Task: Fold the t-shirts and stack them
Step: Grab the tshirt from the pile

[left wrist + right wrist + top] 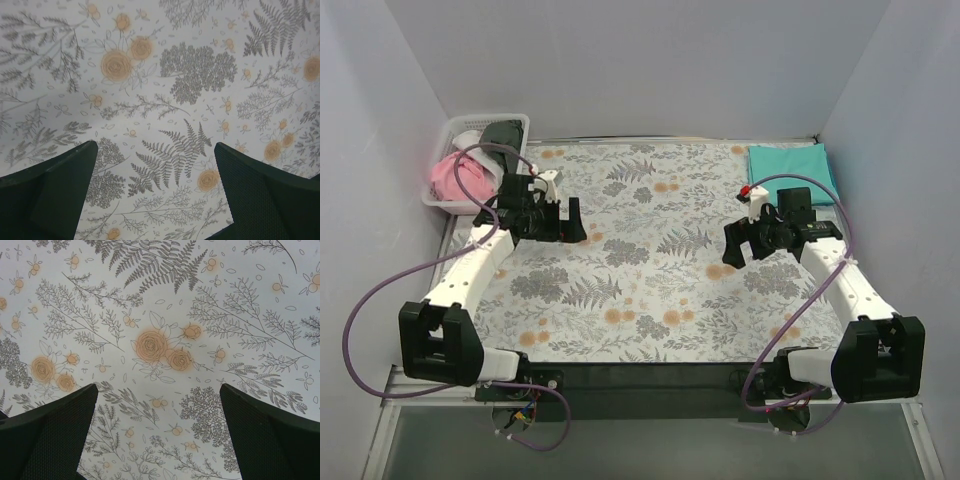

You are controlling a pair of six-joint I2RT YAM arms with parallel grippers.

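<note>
Over the far-left part of the floral sheet (640,290), the left gripper (560,228) is hovering with its jaws spread wide. The wrist camera is showing nothing but printed ferns and orange roses between its dark fingers (55,195). It's released and carrying nothing.

Over the sheet's right side, the right gripper (745,248) is hanging the same way: fingers (270,435) parted, only pattern showing between them, no cloth in its grip.

Now the shirts. The teal t-shirt (792,172) is lying folded flat at the sheet's far-right corner, and neither gripper is touching it. The charcoal t-shirt (503,133) is sitting bunched in the white basket (448,128) just off the sheet's far-left corner, sharing it with a pink cloth (450,178) and a white cloth (470,140).

A purple cable (380,290) is looping out from the left arm beside the sheet's left edge, and another is curling by the sheet's near-right corner.
</note>
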